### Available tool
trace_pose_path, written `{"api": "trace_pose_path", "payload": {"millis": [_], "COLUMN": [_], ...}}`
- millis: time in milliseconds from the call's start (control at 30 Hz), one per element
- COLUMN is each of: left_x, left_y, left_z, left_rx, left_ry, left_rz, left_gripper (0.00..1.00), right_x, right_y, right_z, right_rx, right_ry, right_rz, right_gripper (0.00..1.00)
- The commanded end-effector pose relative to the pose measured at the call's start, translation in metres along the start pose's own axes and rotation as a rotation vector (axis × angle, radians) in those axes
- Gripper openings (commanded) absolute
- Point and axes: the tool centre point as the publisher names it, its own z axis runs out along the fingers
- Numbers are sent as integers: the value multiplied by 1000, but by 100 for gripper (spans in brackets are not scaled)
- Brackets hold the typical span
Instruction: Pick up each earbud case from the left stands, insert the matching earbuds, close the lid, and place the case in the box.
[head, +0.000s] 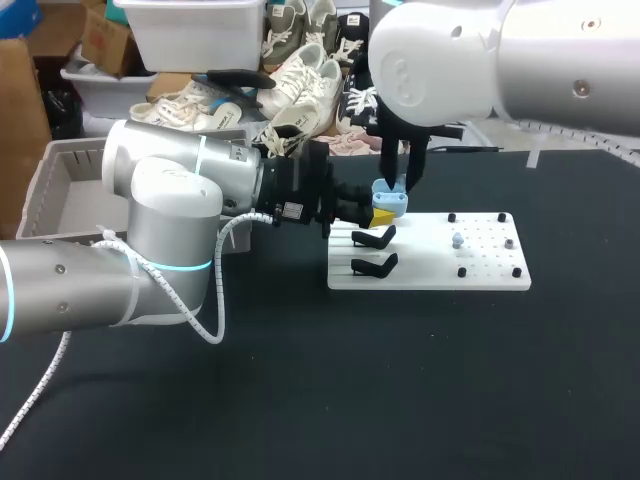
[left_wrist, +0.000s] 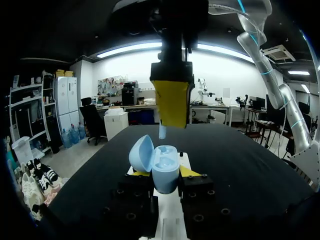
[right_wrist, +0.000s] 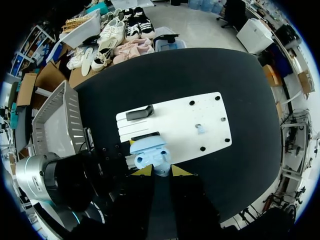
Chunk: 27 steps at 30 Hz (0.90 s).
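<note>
Head camera looks down from above and behind on part of the black table (head: 450, 380). Left wrist camera sits low, just behind the open earbud case (left_wrist: 162, 167), facing level toward the table's right edge. Right wrist camera looks straight down from close above. All three share the case and white board (head: 480, 262).

Left gripper (left_wrist: 165, 172): yellow tips mostly hidden behind the earbud case (left_wrist: 164, 162), only slivers showing on either side.
Earbud (left_wrist: 162, 131) in right gripper (left_wrist: 171, 122): only a pale stub shows.
Small pale piece (head: 457, 240) mid white board (head: 490, 272): too small to tell.
Grey box (head: 60, 180) by the table's left edge: partly hidden by the left arm (head: 160, 230).
</note>
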Motion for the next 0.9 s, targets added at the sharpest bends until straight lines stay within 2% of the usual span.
{"api": "trace_pose_path", "payload": {"millis": [33,900], "left_x": [1,1], "left_y": [0,0], "left_z": [0,0], "left_rx": [-1,-1], "left_ry": [-2,-2], "left_rz": [1,1], "left_gripper": [0,0], "right_x": [-2,-2], "right_y": [5,6], "right_z": [2,10], "right_rx": [11,22], "right_ry": [9,32], "right_rz": [-3,-9], "right_gripper": [0,0]}}
